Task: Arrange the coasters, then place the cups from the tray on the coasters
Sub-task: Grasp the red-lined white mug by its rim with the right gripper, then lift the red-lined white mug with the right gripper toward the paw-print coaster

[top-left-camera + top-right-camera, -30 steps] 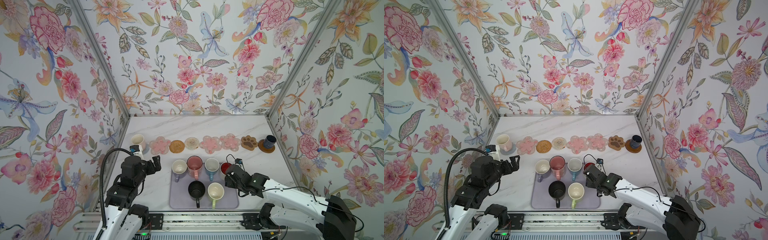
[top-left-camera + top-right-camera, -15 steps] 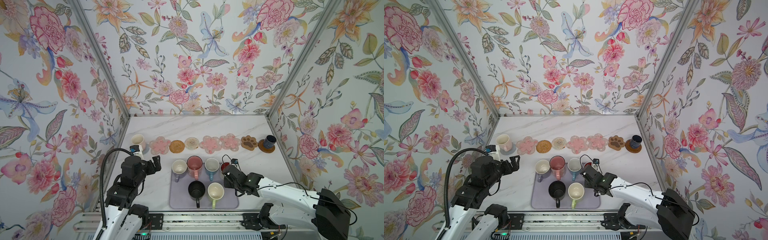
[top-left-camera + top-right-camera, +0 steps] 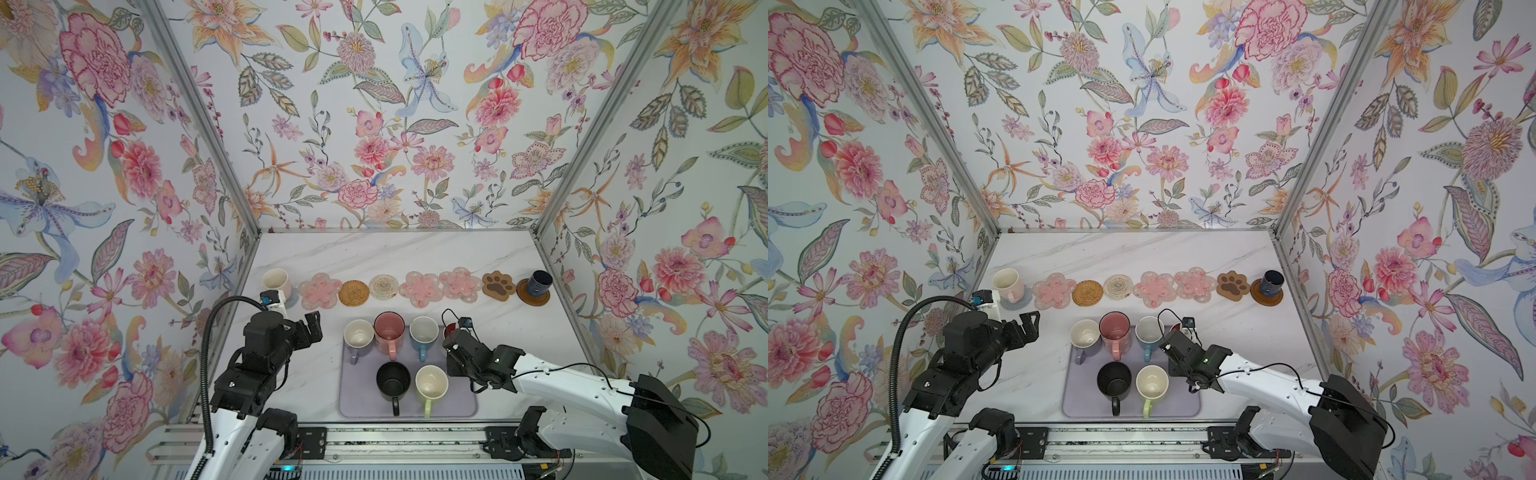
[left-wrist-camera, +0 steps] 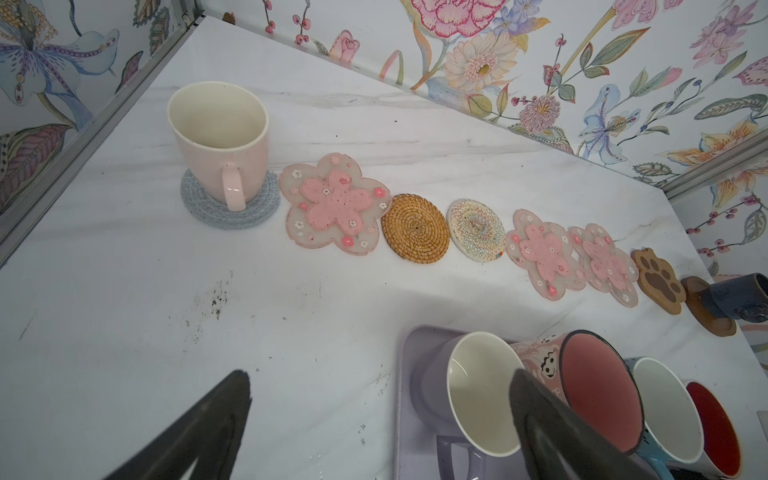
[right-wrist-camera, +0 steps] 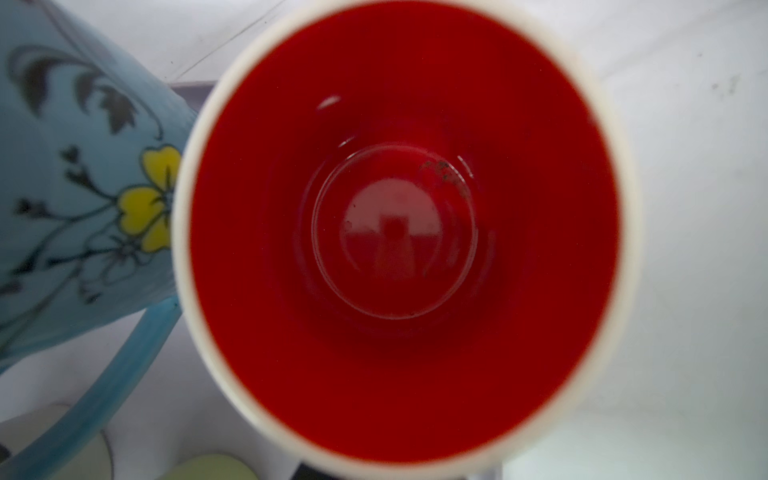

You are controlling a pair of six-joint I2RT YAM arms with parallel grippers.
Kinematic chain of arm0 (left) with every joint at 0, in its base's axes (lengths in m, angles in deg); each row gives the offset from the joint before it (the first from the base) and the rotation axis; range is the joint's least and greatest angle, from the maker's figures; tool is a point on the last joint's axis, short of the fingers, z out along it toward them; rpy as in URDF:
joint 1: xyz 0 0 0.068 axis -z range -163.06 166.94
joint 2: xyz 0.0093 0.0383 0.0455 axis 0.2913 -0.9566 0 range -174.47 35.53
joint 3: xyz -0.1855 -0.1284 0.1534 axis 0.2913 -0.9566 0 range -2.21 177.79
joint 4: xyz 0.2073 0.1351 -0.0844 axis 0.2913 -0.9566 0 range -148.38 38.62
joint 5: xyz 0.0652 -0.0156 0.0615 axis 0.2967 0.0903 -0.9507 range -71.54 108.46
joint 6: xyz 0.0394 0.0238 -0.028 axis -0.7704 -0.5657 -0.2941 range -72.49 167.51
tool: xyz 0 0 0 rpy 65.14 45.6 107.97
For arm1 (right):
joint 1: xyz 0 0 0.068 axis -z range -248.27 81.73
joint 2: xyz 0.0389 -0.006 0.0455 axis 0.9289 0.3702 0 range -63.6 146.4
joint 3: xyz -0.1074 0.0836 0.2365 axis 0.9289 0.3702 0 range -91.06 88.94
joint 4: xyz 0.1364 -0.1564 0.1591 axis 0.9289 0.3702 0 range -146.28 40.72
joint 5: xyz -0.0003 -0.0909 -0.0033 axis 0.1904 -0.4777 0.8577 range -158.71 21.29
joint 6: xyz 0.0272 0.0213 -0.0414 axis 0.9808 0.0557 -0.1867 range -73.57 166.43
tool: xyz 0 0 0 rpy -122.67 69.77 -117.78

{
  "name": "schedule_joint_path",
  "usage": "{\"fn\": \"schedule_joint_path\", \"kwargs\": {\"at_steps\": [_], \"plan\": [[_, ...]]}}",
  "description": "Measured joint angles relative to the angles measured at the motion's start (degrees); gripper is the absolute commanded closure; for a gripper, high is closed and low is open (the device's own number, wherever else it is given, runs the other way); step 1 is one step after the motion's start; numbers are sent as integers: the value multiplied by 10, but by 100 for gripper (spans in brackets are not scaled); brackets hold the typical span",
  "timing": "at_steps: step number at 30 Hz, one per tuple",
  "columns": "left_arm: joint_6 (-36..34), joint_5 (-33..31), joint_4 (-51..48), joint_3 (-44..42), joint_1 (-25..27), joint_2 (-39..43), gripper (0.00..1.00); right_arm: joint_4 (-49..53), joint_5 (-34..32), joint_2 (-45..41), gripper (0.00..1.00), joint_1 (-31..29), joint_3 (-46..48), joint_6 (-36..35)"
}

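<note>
**Q:** What changed just now?
**A:** My right gripper [image 3: 453,345] slid in closer over the tray's [image 3: 358,400] far right corner. Its jaws went from parted to clenched, a quick close.

**Q:** Clenched on what?
**A:** The white mug with red inside [image 5: 399,232]. The right wrist view looked straight down into it and the mug filled the frame. The contact spot was hidden under the rim. I judged it was the handle or the near wall, but couldn't tell which. The mug sat on the tray at that corner, just beside the blue mug [image 3: 423,333]. It wasn't lifted, as far as I could see.

**Q:** Left side?
**A:** No change. My left gripper [image 3: 312,328] hung off the tray's left edge, jaws spread wide, holding nothing.

**Q:** Task standing?
**A:** The coasters lay in a row beyond the tray's far edge, and two were filled. The cream-pink mug [image 4: 216,137] stood on the grey knitted coaster [image 4: 195,214] past the tray's far left corner. The small navy mug [image 3: 539,281] stood on the brown disc [image 3: 534,297] past its far right corner. Six mugs were on the tray and six coasters were bare.

**Q:** So the close meant?
**A:** The pick of the third mug had started. I judged the next move was a straight lift to clear the blue mug, then a carry to a bare coaster. The rightmost pink flower coaster was the closest one beyond that corner. The risk was a thin grip, so the mug could swing.
</note>
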State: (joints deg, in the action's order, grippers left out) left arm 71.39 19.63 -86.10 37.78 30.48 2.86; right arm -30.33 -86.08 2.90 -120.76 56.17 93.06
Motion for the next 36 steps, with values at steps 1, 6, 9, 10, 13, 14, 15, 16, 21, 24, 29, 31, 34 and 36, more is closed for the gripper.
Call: {"fn": "schedule_joint_path", "kwargs": {"at_steps": [1, 6, 9, 10, 13, 14, 15, 16, 21, 24, 29, 31, 34, 36], "plan": [[0, 0, 0, 0, 0, 0, 1, 4, 0, -3, 100, 0, 0, -2], [0, -1, 0, 0, 0, 0, 1, 35, 0, -25, 100, 0, -13, -14], [0, -1, 0, 0, 0, 0, 1, 54, 0, -44, 100, 7, -30, -23], [0, -1, 0, 0, 0, 0, 1, 58, 0, -50, 100, 11, -36, -26], [0, -1, 0, 0, 0, 1, 1, 76, 1, -70, 100, 37, -58, -39], [0, -1, 0, 0, 0, 2, 1, 81, 2, -78, 100, 49, -65, -45], [0, -1, 0, 0, 0, 2, 1, 84, 4, -83, 100, 62, -70, -50], [0, -1, 0, -1, 0, 2, 1, 87, 6, -89, 100, 79, -76, -56], [0, -1, 0, -2, 0, 2, 1, 94, 20, -88, 100, 184, -94, -98], [0, -1, 0, -2, 0, 2, 1, 92, 41, -67, 100, 260, -108, -131], [0, -1, 0, -3, 0, 2, 1, 68, 76, -16, 100, 366, -139, -180], [0, -1, 0, -3, 0, 2, 1, 50, 90, 8, 100, 395, -150, -195], [0, -1, 0, -3, 0, 2, 1, 23, 109, 50, 100, 427, -167, -210], [0, -1, 0, -3, 0, 2, 1, 4, 116, 80, 100, 441, -179, -219]]}}
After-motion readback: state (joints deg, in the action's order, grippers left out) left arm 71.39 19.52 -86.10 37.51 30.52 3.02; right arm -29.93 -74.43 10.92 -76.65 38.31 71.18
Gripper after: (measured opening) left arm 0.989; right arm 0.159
